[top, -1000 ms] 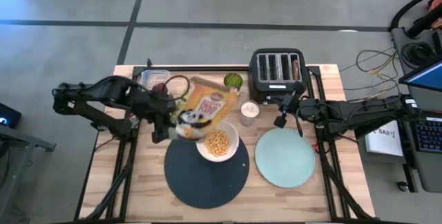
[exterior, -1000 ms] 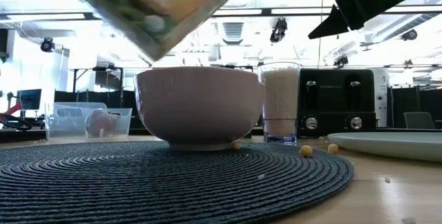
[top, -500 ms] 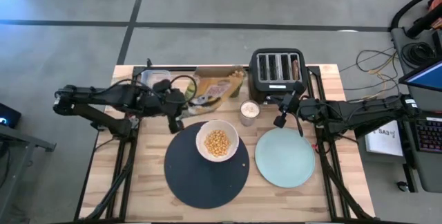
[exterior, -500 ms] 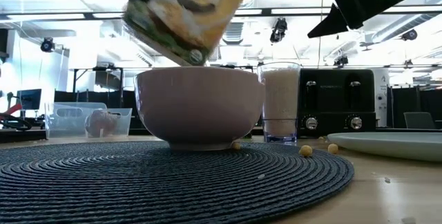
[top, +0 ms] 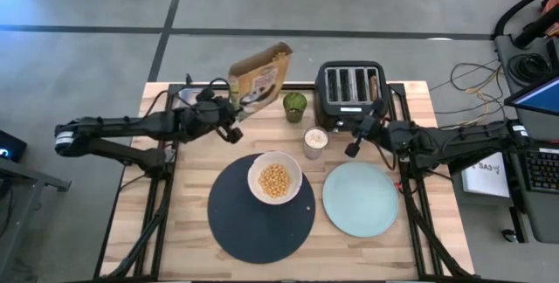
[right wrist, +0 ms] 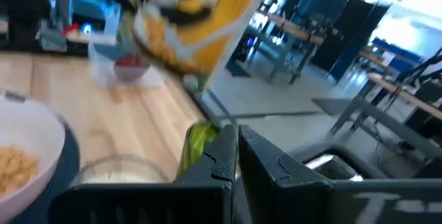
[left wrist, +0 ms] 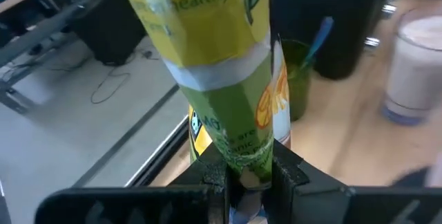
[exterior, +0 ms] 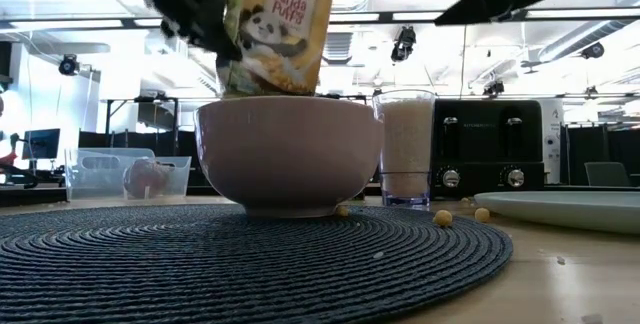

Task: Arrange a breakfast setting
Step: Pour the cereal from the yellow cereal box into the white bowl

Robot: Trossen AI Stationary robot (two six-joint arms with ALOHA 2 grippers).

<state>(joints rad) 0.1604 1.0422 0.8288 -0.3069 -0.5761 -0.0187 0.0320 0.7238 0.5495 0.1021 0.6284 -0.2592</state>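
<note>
We see the left gripper (top: 229, 126) clamped tight on a cereal box (top: 258, 77), holding it aloft near the table's far edge, behind the white bowl (top: 275, 178); the bowl, already holding cereal, sits on the far part of the dark mat (top: 253, 226), and the green plate (top: 360, 199) lies bare just right of the mat. The right gripper (top: 354, 148) hangs near the black toaster (top: 350, 88), fingers pressed together on nothing. The box is gripped only by its narrow side, so in our judgement it could twist or slip as it comes down; it might also clip the green cup (top: 294, 104) or the glass (top: 315, 141) and tip it; loose puffs (exterior: 442, 218) lie on the table.
</note>
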